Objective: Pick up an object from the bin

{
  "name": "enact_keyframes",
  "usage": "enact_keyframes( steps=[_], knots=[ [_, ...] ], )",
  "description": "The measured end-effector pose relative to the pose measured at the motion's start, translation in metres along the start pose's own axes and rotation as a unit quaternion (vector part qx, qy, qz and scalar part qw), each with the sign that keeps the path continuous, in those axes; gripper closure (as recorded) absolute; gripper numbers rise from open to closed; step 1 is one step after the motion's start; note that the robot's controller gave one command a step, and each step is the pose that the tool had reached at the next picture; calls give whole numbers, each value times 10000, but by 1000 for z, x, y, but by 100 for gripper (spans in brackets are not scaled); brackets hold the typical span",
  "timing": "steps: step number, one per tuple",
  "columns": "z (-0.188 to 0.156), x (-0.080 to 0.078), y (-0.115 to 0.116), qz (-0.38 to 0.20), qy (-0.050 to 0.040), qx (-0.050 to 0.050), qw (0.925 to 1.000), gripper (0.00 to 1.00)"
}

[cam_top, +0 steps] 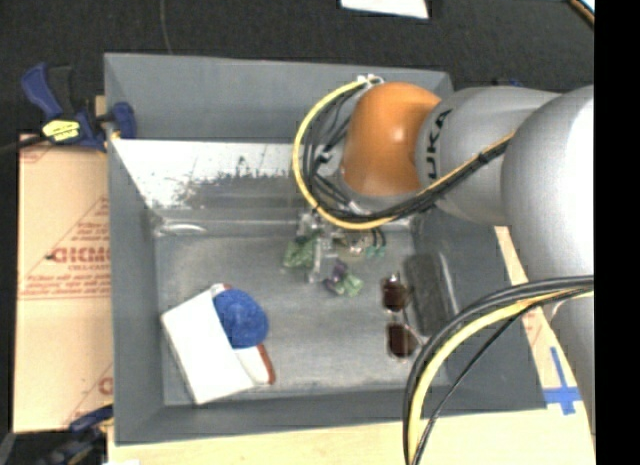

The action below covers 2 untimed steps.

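Observation:
My gripper (328, 241) is low in the bin's middle back, under the arm's wrist. Right at its tip lies a small green and purple thing (343, 280), with a green part (298, 254) showing on the gripper's left side. Whether that thing is between the fingers is hidden by the wrist. A pair of brown sunglasses (399, 317) lies just to the right and nearer the front.
A dark flat rectangular thing (431, 289) lies along the right wall beside the sunglasses. At the front left a white box (203, 353) lies flat, with a blue ball (241, 319) on it and a red-edged thing (263, 364) by its right side.

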State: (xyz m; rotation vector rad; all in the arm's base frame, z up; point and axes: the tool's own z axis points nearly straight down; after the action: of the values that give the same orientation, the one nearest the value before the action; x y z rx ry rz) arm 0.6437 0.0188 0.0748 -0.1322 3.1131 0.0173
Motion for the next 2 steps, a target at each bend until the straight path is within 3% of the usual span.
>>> enact_keyframes(
  steps=[1, 2],
  knots=[
    [-21, 3, 0, 3, 56, -4, 10000, 100],
    [-57, -1, 0, 10, -4, 0, 10000, 100]
  ],
)
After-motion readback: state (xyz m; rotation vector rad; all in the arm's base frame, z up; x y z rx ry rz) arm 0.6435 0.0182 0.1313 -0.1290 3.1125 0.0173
